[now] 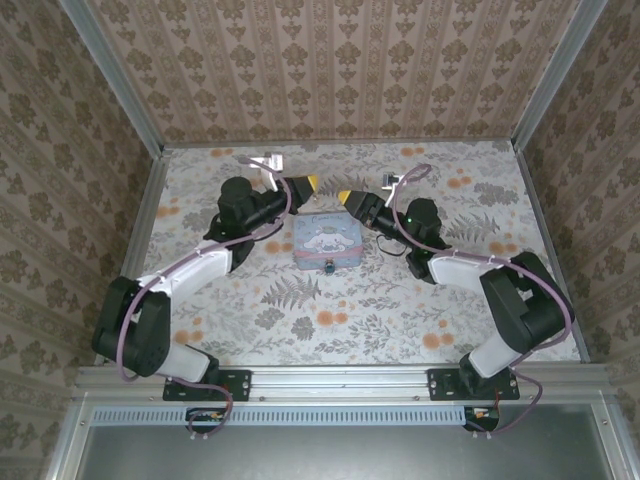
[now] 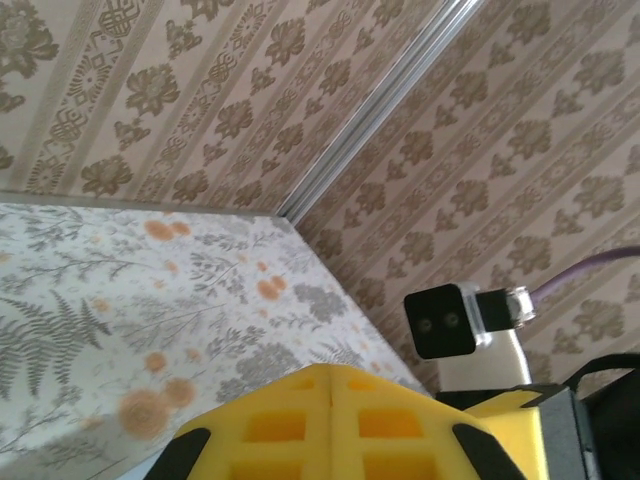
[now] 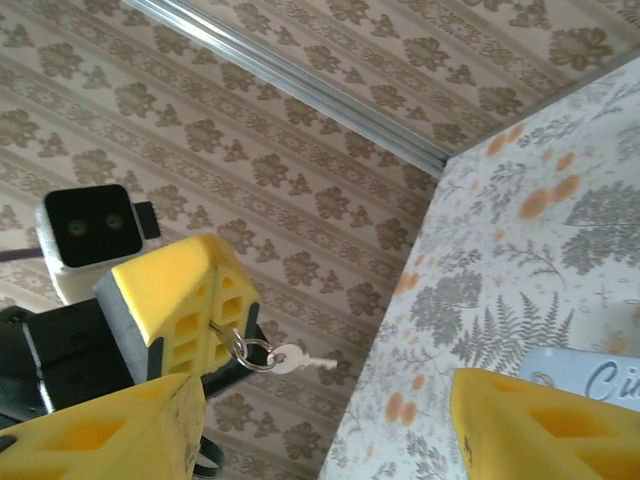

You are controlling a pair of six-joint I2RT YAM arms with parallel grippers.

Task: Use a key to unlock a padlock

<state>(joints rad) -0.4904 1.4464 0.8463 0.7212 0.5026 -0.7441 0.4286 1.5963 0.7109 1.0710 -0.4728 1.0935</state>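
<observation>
right wrist view, key (image 3: 300,360) hanging from closed left jaws; overhead, tin (image 1: 325,240)

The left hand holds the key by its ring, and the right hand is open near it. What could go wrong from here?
1. The key only dangles from its ring, pinched at the tip of the shut left hand; it may swing or turn when touched.
2. The right hand stands wide open and the key is very thin, so its closing could miss the key or knock it loose.
3. A dropped key might land near the blue tin.
</observation>
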